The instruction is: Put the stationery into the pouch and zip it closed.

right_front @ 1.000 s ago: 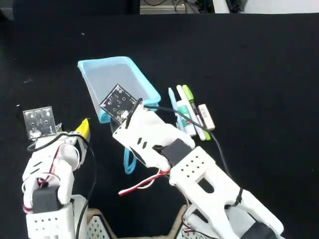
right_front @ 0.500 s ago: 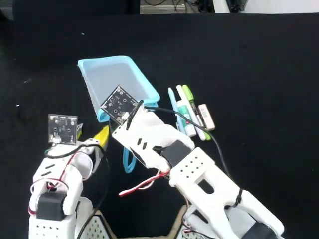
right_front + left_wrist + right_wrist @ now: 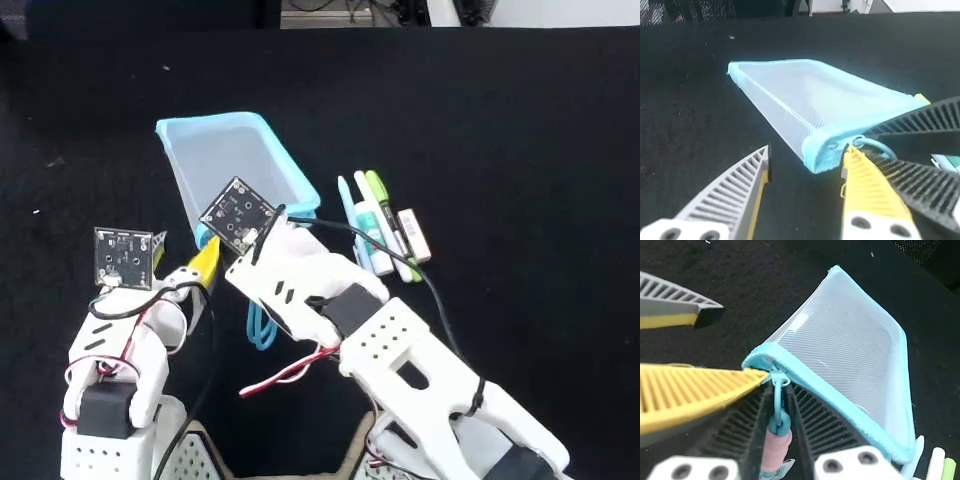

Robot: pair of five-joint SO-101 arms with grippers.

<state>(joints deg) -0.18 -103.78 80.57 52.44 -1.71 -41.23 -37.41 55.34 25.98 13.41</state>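
Pinching the zip pull (image 3: pixel 778 420) of the pouch (image 3: pixel 222 150) with the right tool (image 3: pixel 780 390), arm stretched from lower right toward the centre of the high view. Reaching up from lower left with the left tool (image 3: pixel 806 151) spread, yellow finger (image 3: pixel 867 190) against the pouch's near corner. Just right of the pouch, on the counter (image 3: pixel 520 150): pens (image 3: pixel 380 228).
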